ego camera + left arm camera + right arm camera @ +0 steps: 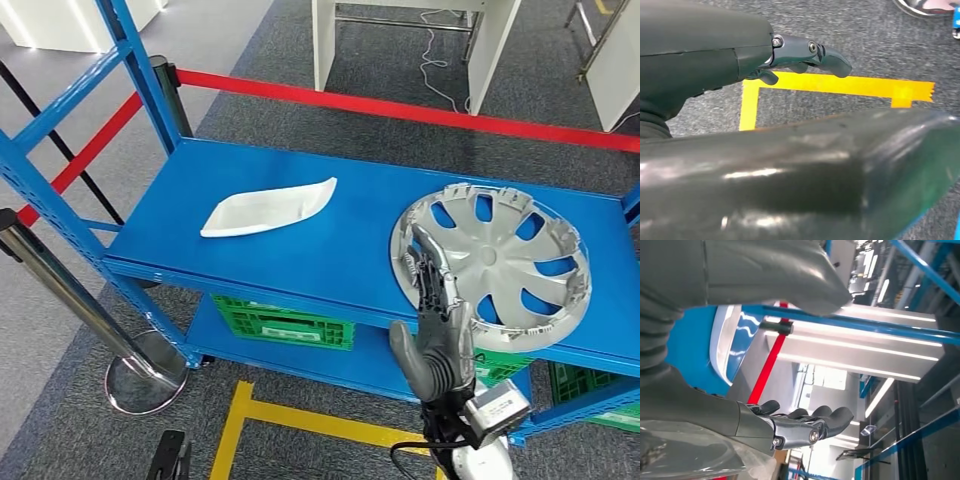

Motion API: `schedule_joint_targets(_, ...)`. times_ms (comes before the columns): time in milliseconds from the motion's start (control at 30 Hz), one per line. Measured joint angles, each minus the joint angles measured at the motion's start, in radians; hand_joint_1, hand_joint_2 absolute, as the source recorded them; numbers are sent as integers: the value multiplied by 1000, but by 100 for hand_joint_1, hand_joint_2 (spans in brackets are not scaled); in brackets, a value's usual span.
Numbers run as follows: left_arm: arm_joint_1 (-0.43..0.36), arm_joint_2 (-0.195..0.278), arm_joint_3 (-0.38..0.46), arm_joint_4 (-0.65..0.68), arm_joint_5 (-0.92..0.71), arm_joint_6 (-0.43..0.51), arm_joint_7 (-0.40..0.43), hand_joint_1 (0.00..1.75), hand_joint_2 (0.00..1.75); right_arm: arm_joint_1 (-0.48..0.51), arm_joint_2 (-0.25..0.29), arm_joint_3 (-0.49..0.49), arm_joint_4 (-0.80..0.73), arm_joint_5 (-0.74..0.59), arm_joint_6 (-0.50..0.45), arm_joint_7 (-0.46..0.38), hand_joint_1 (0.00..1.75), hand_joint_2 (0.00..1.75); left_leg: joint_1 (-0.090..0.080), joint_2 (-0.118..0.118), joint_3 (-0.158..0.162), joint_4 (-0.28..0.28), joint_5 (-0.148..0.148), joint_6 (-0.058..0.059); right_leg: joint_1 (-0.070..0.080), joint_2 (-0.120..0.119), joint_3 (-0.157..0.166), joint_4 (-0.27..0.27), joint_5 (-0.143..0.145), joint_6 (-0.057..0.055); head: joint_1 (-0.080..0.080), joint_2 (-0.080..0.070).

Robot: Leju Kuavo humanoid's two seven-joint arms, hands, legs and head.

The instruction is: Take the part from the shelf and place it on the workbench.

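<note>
A silver hubcap [521,255] lies flat at the right end of the blue shelf [355,240]. A white curved plastic part [268,208] lies to its left. My right hand [434,320] is raised upright at the shelf's front edge, its fingers spread over the hubcap's left rim with nothing held. The right wrist view shows that hand's fingers [810,427] apart from the thumb, with the white part [725,345] beyond them. My left hand [753,55] hangs above the floor, its fingers stretched out and holding nothing.
Green crates [283,322] sit on the lower shelf level. A red barrier belt [392,108] runs behind the shelf, and a chrome stanchion [68,290] stands at the left. Yellow floor tape [302,415] marks the carpet in front.
</note>
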Motion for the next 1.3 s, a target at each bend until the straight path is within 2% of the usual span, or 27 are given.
schedule_joint_targets(33,-1,0,0,0,-5,-4,2,0,0,-13,-2,4,11,30,-12,24,0,175,-2,0,21,-52,20,4,1,2,2,1,-3,4,0,0)
schedule_joint_targets(67,-3,1,-1,0,-10,-9,6,0,0,-31,-6,8,26,75,-28,59,0,175,-4,0,32,-83,24,7,3,3,0,1,-3,9,0,0)
schedule_joint_targets(167,-5,0,-1,0,-21,-18,17,0,0,-102,-25,20,96,282,-81,215,0,175,-2,-1,37,-107,18,13,4,5,-8,-2,-3,25,1,0)
schedule_joint_targets(200,-5,0,-1,0,-22,-18,19,0,0,-124,-32,23,121,346,-95,261,0,175,1,-1,39,-112,20,17,4,4,-13,6,-11,30,2,0)
schedule_joint_targets(233,-5,0,0,0,-23,-19,20,0,0,-144,-38,25,145,397,-105,296,0,175,4,-1,41,-117,22,22,4,3,-25,31,-28,34,3,0)
schedule_joint_targets(267,-4,-1,0,0,-24,-21,20,0,0,-158,-44,26,166,426,-112,316,0,175,6,0,43,-119,23,25,3,3,-50,80,-54,37,5,0)
schedule_joint_targets(333,-2,-2,0,0,-25,-23,20,0,0,-173,-54,29,201,449,-117,332,0,175,5,-1,43,-119,22,28,3,2,-117,212,-108,43,8,0)
schedule_joint_targets(367,0,-2,0,0,-25,-24,21,0,0,-176,-57,30,214,454,-118,335,0,175,5,-1,43,-119,21,29,2,2,-145,262,-119,46,8,0)
schedule_joint_targets(400,1,-3,0,0,-25,-24,21,0,0,-177,-60,31,225,457,-119,337,0,175,5,-1,44,-119,20,30,2,2,-157,278,-111,48,8,0)
schedule_joint_targets(433,1,-3,0,0,-24,-24,21,0,0,-179,-61,32,233,458,-120,338,0,175,6,-2,46,-118,18,29,1,1,-149,250,-82,49,8,0)
schedule_joint_targets(467,1,-3,0,0,-24,-24,21,0,0,-182,-62,34,239,459,-122,339,0,175,6,-2,50,-117,16,27,-1,0,-122,187,-39,49,8,0)
schedule_joint_targets(533,1,-4,0,0,-23,-24,21,0,0,-191,-65,36,249,459,-124,340,0,175,4,-4,52,-113,11,20,-3,0,-60,54,17,48,8,0)
schedule_joint_targets(567,1,-4,0,0,-23,-24,21,0,0,-194,-66,38,253,459,-125,341,0,175,3,-4,51,-111,10,15,-2,0,-41,18,25,45,8,0)
schedule_joint_targets(600,1,-5,0,0,-23,-25,21,0,0,-196,-67,40,257,460,-126,341,0,175,1,-5,50,-110,10,11,0,2,-33,5,20,42,7,0)
schedule_joint_targets(667,1,-5,0,0,-23,-25,22,0,0,-199,-69,42,263,460,-127,342,0,175,2,-4,48,-110,10,4,1,3,-30,2,22,30,6,0)
schedule_joint_targets(733,1,-5,0,0,-23,-24,22,0,0,-202,-71,43,266,471,-128,350,0,175,3,-3,39,-82,-11,-5,-1,1,-25,-3,23,17,4,0)
schedule_joint_targets(767,1,-4,0,0,-23,-24,22,0,0,-204,-71,44,268,490,-128,365,0,175,4,-3,22,-41,-34,-9,-3,-1,-22,-5,23,11,2,0)
schedule_joint_targets(833,2,-4,2,0,-23,-24,24,0,0,-205,-73,48,274,567,-127,423,0,175,4,-2,-37,86,-91,-13,-2,-3,-20,-5,21,3,-1,0)
schedule_joint_targets(867,5,-4,3,0,-23,-24,25,0,0,-203,-74,49,280,619,-125,459,0,175,4,-2,-64,141,-107,-14,-1,-3,-20,-5,20,2,-1,0)
schedule_joint_targets(900,8,-4,4,0,-24,-24,26,0,0,-202,-76,50,287,670,-121,494,0,175,4,-2,-78,166,-105,-12,0,-3,-19,-5,20,1,-1,0)
schedule_joint_targets(933,11,-3,4,0,-25,-24,27,0,0,-201,-78,51,295,722,-115,529,0,175,4,-2,-75,154,-85,-9,1,-2,-18,-5,19,0,-1,0)
schedule_joint_targets(1000,14,0,4,0,-32,-26,29,0,0,-202,-87,52,313,841,-94,599,0,175,1,-2,-27,38,-11,3,3,-1,-14,-5,18,0,-1,0)
schedule_joint_targets(1033,14,1,4,0,-37,-28,30,0,0,-204,-94,52,322,902,-83,628,0,175,-1,-2,1,-24,15,8,5,-1,-13,-5,16,2,-1,0)
schedule_joint_targets(1100,13,3,4,0,-44,-34,31,0,0,-206,-110,53,343,980,-69,664,0,87,-6,-2,31,-96,28,15,8,-1,-17,-5,16,10,0,0)
schedule_joint_targets(1167,13,2,4,0,-46,-38,31,0,0,-207,-124,53,363,995,-65,675,0,0,-6,-2,34,-110,24,18,8,-2,-19,-8,18,21,0,0)
schedule_joint_targets(1233,13,2,5,0,-46,-39,32,0,0,-202,-135,47,377,994,-61,683,0,0,-2,-2,38,-120,30,26,7,-3,-28,6,4,32,2,0)
schedule_joint_targets(1300,11,2,6,0,-49,-41,32,0,0,-194,-144,34,387,989,-59,689,0,0,1,-1,41,-128,34,33,5,-2,-71,93,-45,41,4,0)
